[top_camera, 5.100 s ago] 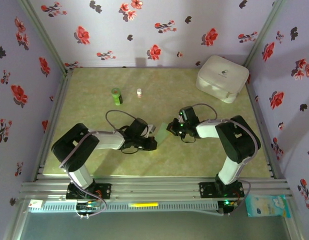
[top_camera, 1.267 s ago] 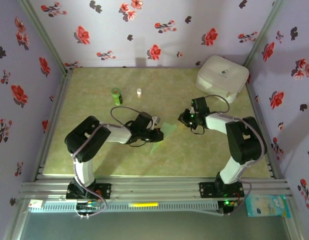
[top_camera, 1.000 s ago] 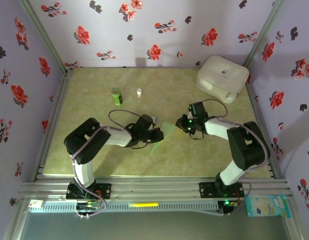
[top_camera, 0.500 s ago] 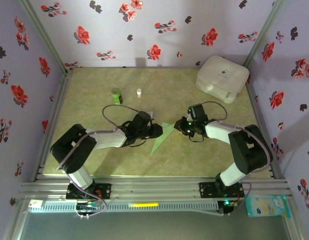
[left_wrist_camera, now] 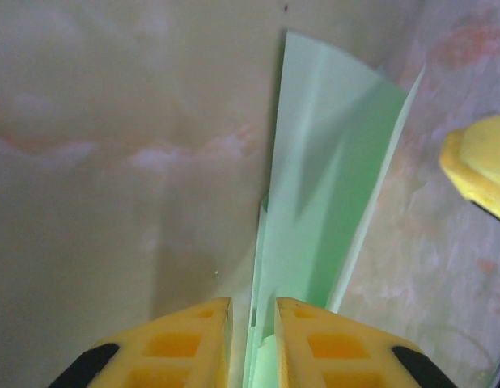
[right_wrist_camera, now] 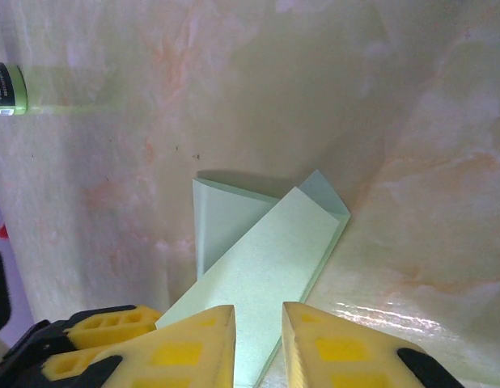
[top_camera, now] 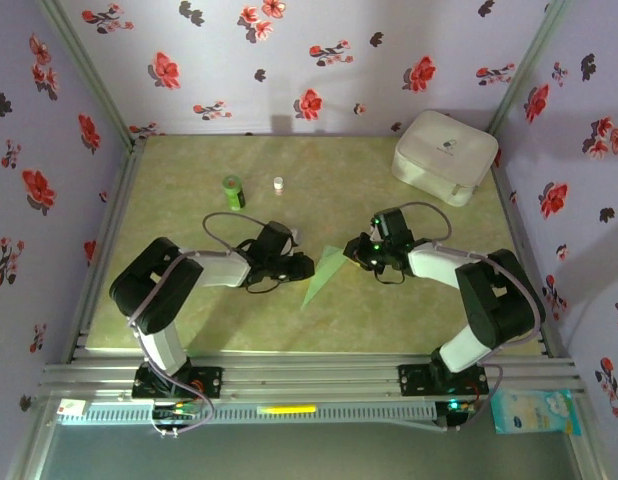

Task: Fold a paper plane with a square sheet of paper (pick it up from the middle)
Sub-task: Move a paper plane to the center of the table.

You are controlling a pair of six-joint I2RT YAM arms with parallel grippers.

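- In the middle of the green marbled tabletop [top_camera: 409,320] lies the slim light green paper plane [top_camera: 324,273] [left_wrist_camera: 331,162] [right_wrist_camera: 266,250], its sharp tip toward the near edge.
- The left gripper [top_camera: 304,267] [left_wrist_camera: 254,303] sits at its left side, jaws narrowly apart around an upright fold, not clamping it.
- The right gripper [top_camera: 357,254] [right_wrist_camera: 259,307] is at the plane's far end, jaws slightly apart over a flat flap.
- A white rounded plastic case [top_camera: 444,155] occupies the far right corner.
- A small bright green cylindrical bottle [top_camera: 233,190] [right_wrist_camera: 7,89] stands nearer the far edge.
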